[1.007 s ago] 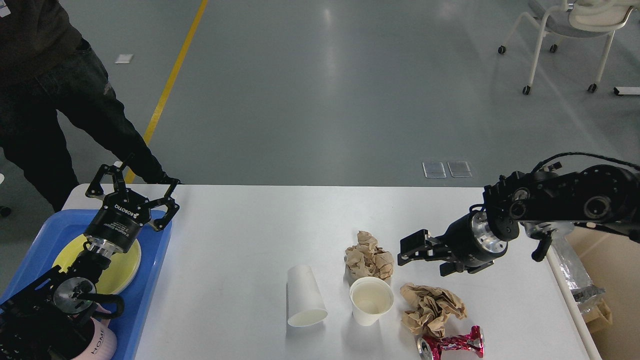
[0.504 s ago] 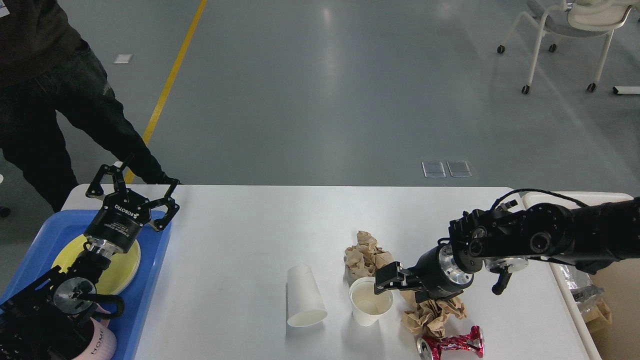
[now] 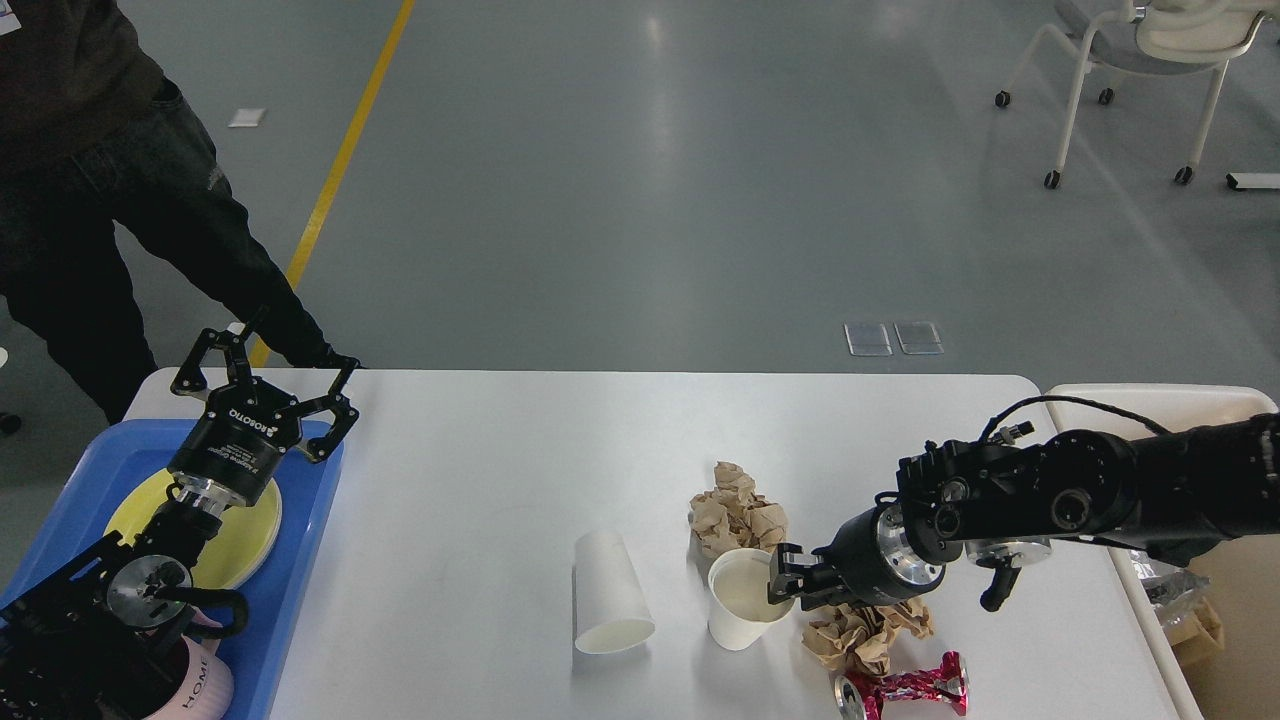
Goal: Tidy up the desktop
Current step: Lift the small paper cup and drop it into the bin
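The desktop fills the lower middle of the view, a wide white surface running from the blue tray on the left to the cream bin at the right edge. The right arm reaches in from the right, low and nearly level over the tabletop, its forearm pointing left and its silver wrist ring just above a crumpled brown paper. The right gripper sits at the rim of an upright paper cup, its fingers closed on the near right side of the rim, and the cup leans a little to the right. Just behind the cup lies a second wad of brown paper, and to its left a second paper cup lies on its side with the open mouth toward the camera. A crushed red can lies near the front edge, just below the first paper wad. The left arm rises from the lower left corner, bent upward over the tray, with its wrist above a yellow plate that rests in the tray. The left gripper points up and away with its two fingers spread wide and nothing between them. A pink mug stands at the near end of the tray, partly hidden by the arm. A person in dark clothes stands beyond the table's far left corner.
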`<state>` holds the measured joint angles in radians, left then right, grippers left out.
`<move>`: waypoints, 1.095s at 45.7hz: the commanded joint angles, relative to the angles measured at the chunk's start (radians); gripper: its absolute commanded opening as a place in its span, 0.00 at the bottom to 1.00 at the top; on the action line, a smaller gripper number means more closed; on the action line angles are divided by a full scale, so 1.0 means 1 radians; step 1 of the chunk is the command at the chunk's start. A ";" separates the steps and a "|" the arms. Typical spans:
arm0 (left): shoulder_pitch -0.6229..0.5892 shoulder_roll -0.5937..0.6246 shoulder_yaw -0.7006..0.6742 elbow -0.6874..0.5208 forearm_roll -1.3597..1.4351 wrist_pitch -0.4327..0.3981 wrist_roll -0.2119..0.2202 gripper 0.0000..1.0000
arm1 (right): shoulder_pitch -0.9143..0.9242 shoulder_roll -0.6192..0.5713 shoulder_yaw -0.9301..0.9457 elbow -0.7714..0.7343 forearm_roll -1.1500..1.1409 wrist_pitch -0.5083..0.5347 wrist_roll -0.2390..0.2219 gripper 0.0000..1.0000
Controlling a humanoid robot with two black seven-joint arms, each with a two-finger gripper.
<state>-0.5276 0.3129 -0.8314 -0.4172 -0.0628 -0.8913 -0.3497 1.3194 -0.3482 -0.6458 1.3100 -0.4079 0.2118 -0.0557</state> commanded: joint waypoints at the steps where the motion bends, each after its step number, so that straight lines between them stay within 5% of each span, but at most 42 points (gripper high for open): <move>1: 0.000 0.000 0.000 0.000 0.000 0.000 0.000 1.00 | 0.014 -0.006 0.000 0.000 0.011 0.000 -0.001 0.00; 10: 0.000 0.000 -0.001 0.000 0.000 0.000 0.000 1.00 | 0.200 -0.155 -0.023 0.074 0.020 0.110 -0.003 0.00; 18: 0.000 0.000 -0.002 0.000 0.000 0.000 0.000 1.00 | 0.553 -0.388 -0.038 0.086 0.018 0.461 -0.003 0.00; 22: 0.000 0.000 -0.002 0.000 0.000 0.000 0.000 1.00 | 0.806 -0.475 -0.118 -0.022 0.000 0.709 -0.001 0.00; 24: 0.000 0.000 0.000 0.000 0.000 0.000 0.000 1.00 | 0.894 -0.489 -0.175 -0.067 -0.034 0.748 0.002 0.00; 34: 0.000 0.000 0.000 0.000 0.000 0.000 0.000 1.00 | 1.014 -0.546 -0.367 -0.224 -0.337 0.748 0.178 0.00; 43: 0.000 0.000 0.000 0.000 0.000 0.000 0.000 1.00 | 0.816 -0.603 -0.400 -0.353 -0.381 0.635 0.189 0.00; 50: 0.000 0.000 0.000 0.000 0.000 0.000 0.000 1.00 | 0.402 -0.614 -0.388 -0.514 -0.368 0.301 0.189 0.00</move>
<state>-0.5277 0.3130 -0.8314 -0.4173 -0.0628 -0.8913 -0.3497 2.0095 -0.9578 -1.0435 0.9069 -0.7878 0.7457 0.1330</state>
